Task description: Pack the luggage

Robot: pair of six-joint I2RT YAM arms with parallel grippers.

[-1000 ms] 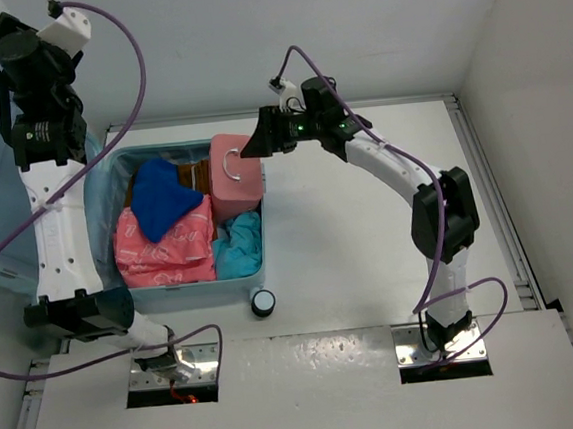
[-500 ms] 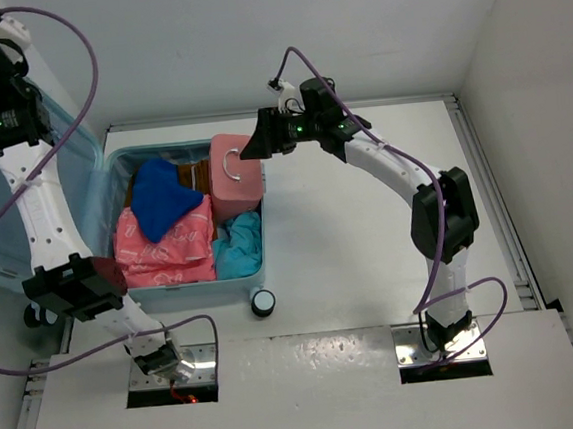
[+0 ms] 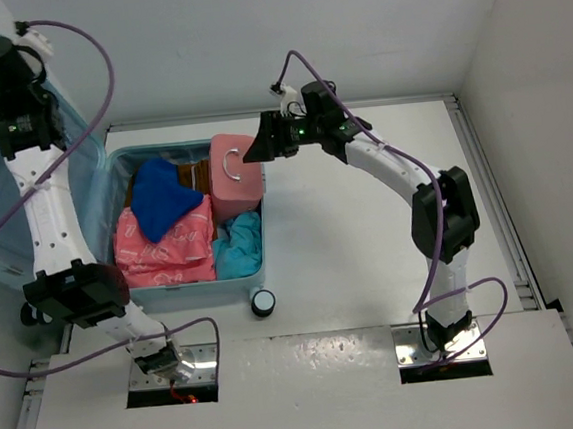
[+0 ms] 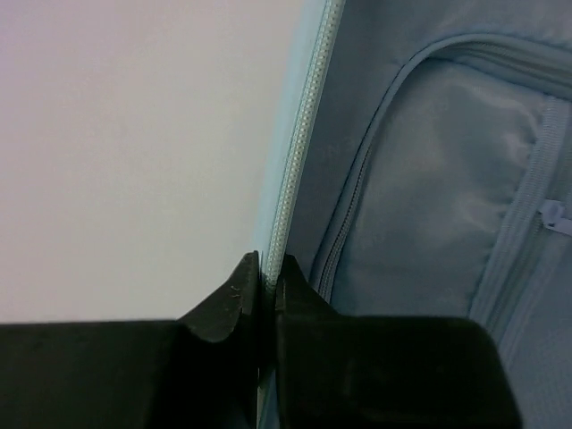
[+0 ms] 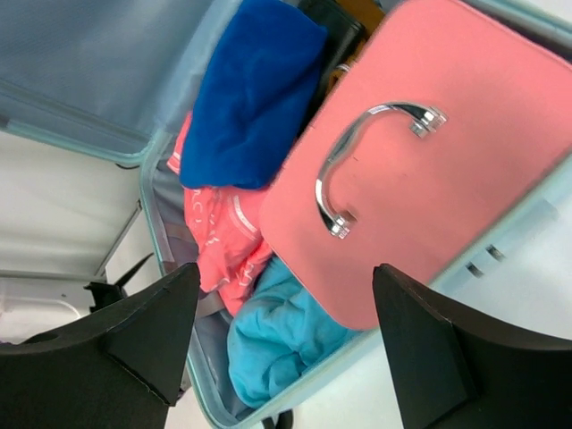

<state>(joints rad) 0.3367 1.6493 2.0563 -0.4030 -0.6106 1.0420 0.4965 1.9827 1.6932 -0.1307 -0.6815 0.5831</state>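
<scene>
- Since a second ago my left gripper has gone from spread to pinched. Its arm swung out toward the far left, then came back a little to settle on the lid.
- My left fingers now press together on the lid's zipper edge, biting only at the very tips, with the grey-blue lining just to their right.
- To close it well, I judge I should carry the edge over in an arc about the hinge, not pull straight. Such a thin tip hold could slip off the rim if I drag it sideways.
- My right gripper has hardly shifted. It hangs spread and empty above the pink case, touching nothing.
- That case stands higher than the rest, resting against the right wall, so I think it may foul the lid. I would press it flat with my right arm before the lid comes down.
- A blue cloth, a pink packet and a teal cloth lie packed beside the case.
- My luggage lies open on the left part of the table, in front of my left arm's base. Its lid is raised off to the left.
</scene>
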